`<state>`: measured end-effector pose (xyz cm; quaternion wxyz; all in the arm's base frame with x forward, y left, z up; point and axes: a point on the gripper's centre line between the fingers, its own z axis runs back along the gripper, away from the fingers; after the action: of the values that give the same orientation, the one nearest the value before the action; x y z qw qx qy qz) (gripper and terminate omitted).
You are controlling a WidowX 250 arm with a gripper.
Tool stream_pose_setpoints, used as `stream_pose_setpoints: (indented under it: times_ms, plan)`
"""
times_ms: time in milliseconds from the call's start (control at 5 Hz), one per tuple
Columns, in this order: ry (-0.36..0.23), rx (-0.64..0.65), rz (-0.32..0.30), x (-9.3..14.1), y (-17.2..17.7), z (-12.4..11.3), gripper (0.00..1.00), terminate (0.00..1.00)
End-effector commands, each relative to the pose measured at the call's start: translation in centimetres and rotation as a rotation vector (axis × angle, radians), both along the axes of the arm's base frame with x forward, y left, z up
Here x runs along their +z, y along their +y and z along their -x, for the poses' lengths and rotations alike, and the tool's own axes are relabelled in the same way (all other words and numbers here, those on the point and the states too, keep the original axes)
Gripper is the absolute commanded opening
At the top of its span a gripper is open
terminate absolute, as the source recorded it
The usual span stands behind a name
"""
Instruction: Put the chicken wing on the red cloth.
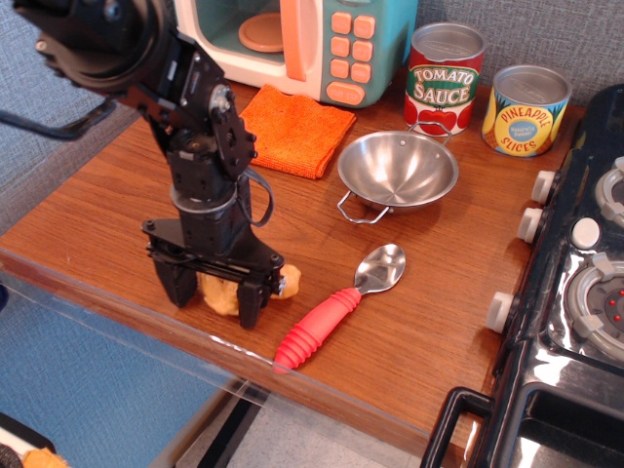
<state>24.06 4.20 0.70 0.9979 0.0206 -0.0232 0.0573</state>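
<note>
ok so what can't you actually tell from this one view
- Chicken wing: mostly hidden behind the gripper; whether the fingers touch it can't be told.
- Red cloth: its left part is covered by the arm.
- Microwave: top cut off by the upper edge.
- Stove: cut off by the right and bottom edges.
- Pineapple can: small print too tiny to read.

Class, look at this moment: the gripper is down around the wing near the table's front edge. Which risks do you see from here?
1. The gripper straddles the wing, jaws not visibly closed; its lumpy shape may slip when squeezed.
2. The wing lies near the table edge; a nudge might push it off.
3. The cloth lies beside the microwave; the arm may bump it.
</note>
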Motion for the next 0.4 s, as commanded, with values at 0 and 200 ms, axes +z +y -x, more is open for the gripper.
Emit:
stream_pose_setpoints:
  times_ms: [0,200]
  plan:
    - [-0.002,0.005,-0.028,0.01,1.52,-1.08,0.0,0.0]
    - [-0.005,-0.026,-0.018,0.58,1.53,-1.32,0.0,0.0]
